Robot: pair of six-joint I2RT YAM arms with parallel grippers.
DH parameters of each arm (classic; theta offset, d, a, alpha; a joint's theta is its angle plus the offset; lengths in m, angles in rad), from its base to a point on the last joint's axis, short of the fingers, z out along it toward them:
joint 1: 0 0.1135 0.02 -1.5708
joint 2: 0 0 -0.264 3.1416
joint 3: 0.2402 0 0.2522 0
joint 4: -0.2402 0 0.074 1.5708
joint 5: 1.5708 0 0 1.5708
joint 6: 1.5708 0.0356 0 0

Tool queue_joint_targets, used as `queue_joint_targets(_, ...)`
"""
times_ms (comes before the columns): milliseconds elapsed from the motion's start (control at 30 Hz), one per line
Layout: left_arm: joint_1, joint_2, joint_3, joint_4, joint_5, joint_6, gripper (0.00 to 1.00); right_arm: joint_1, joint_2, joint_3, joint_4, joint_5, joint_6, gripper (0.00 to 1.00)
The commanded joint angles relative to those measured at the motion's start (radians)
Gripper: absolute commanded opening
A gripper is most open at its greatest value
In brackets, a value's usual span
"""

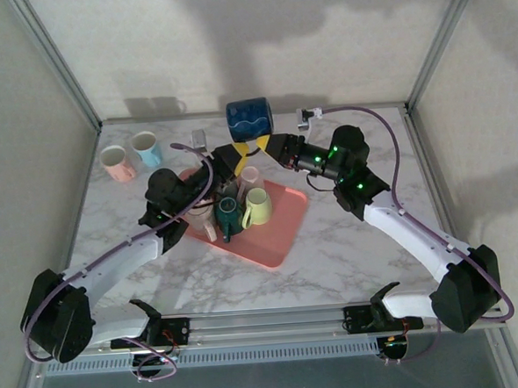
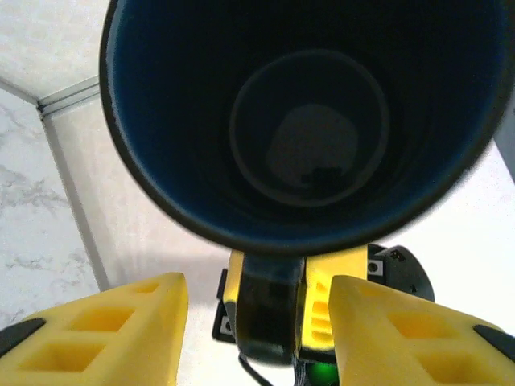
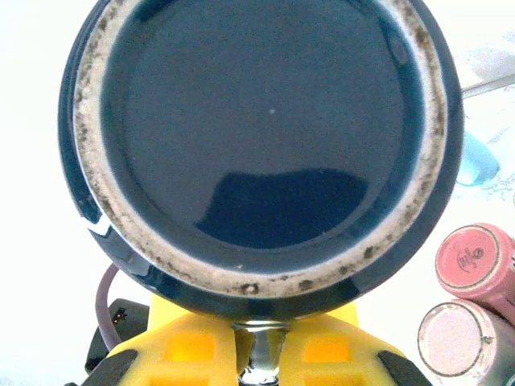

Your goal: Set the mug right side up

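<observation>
Two yellow fingers (image 2: 105, 322) of left gripper (image 2: 256, 322), spread apart, either side of a handle (image 2: 267, 314). Just past them, one blue mug (image 1: 249, 119), up in the air, on its side. Pinched by that handle in right gripper (image 1: 267, 146). One pink tray (image 1: 279, 232) with at least five mugs (image 1: 228, 212), as far as can be told. Two more mugs (image 1: 116, 163) off it, left.

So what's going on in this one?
The right end effector is clamped on the handle of a dark blue mug. It holds the mug on its side in the air, over the far end of the pink tray. The mug's mouth faces the left arm and its base faces the right. The left end effector sits just under the rim, fingers apart and gripping nothing. The mug is not upright yet. Other mugs sit on the tray.
</observation>
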Motion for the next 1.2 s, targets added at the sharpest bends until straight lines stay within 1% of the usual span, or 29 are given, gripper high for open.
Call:
queue_joint_targets(0, -0.009, 0.021, 0.064, 0.095, -0.005, -0.009, 0.46, 0.013, -0.006, 0.01, 0.133, 0.002, 0.005, 0.0)
queue_joint_targets(267, -0.01, 0.041, 0.075, 0.122, -0.001, -0.017, 0.3, 0.026, -0.004, 0.0, 0.14, 0.019, 0.019, 0.0)
queue_joint_targets(333, -0.01, 0.039, 0.068, 0.131, 0.0, -0.018, 0.25, 0.026, -0.001, 0.0, 0.14, 0.018, 0.019, 0.0)
queue_joint_targets(433, -0.01, 0.038, 0.056, 0.155, 0.0, -0.023, 0.13, 0.027, 0.001, -0.002, 0.14, 0.019, 0.022, 0.0)
queue_joint_targets(500, -0.01, 0.038, 0.049, 0.167, 0.0, -0.024, 0.0, 0.028, 0.001, -0.003, 0.137, 0.023, 0.022, 0.0)
queue_joint_targets(633, -0.01, 0.039, 0.055, 0.151, 0.001, -0.022, 0.0, 0.028, -0.002, -0.011, 0.132, 0.031, 0.022, 0.0)
queue_joint_targets(733, -0.01, 0.034, 0.055, 0.171, -0.006, -0.005, 0.0, 0.027, -0.006, -0.019, 0.125, 0.045, 0.022, 0.0)
queue_joint_targets(767, -0.01, 0.028, 0.057, 0.171, -0.014, 0.004, 0.0, 0.027, -0.008, -0.021, 0.122, 0.049, 0.022, 0.04)
queue_joint_targets(867, -0.011, 0.01, 0.06, 0.164, -0.037, 0.047, 0.0, 0.026, -0.01, -0.022, 0.103, 0.057, 0.016, 0.28)
queue_joint_targets(900, -0.01, 0.004, 0.061, 0.16, -0.043, 0.062, 0.0, 0.026, -0.014, -0.024, 0.098, 0.062, 0.01, 0.35)
queue_joint_targets(933, -0.01, -0.002, 0.063, 0.154, -0.049, 0.073, 0.0, 0.026, -0.017, -0.026, 0.096, 0.064, 0.009, 0.39)
queue_joint_targets(1033, -0.01, -0.018, 0.069, 0.12, -0.072, 0.103, 0.0, 0.023, -0.032, -0.031, 0.071, 0.07, -0.018, 0.47)
queue_joint_targets(1167, -0.007, -0.037, 0.074, 0.098, -0.071, 0.142, 0.0, 0.015, -0.072, -0.034, -0.008, 0.08, -0.086, 0.49)
